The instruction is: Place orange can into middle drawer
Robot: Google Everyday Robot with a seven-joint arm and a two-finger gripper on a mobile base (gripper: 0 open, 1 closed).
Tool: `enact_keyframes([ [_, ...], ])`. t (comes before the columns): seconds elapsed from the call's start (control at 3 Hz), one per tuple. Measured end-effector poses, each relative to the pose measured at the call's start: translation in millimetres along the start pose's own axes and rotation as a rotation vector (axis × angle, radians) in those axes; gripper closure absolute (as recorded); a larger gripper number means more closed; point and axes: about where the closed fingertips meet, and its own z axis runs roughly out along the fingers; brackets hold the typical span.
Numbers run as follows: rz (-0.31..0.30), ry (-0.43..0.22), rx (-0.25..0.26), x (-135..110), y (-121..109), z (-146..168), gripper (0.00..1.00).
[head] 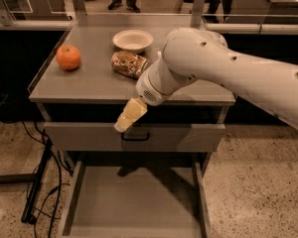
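Note:
The orange can point(128, 63) lies on its side on the grey tabletop point(89, 83), in front of a white bowl. My gripper point(128, 116) hangs empty off the table's front edge, just above the closed drawer face with the black loop handle point(135, 136). It is in front of the can and apart from it. The middle drawer point(134, 202) is pulled out below, and its flat grey floor is bare.
A round orange fruit point(68, 57) sits at the table's left. The white bowl point(133, 39) stands behind the can. My thick white arm point(223, 73) crosses the table's right side. Cables and a black stand point(35, 192) lie on the floor at the left.

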Motion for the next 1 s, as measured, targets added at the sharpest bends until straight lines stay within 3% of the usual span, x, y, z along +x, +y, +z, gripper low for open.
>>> enact_keyframes([
  [0.33, -0.011, 0.018, 0.019, -2, -5, -3, 0.0],
  [1.0, -0.123, 0.084, 0.169, -33, -60, -33, 0.0],
])
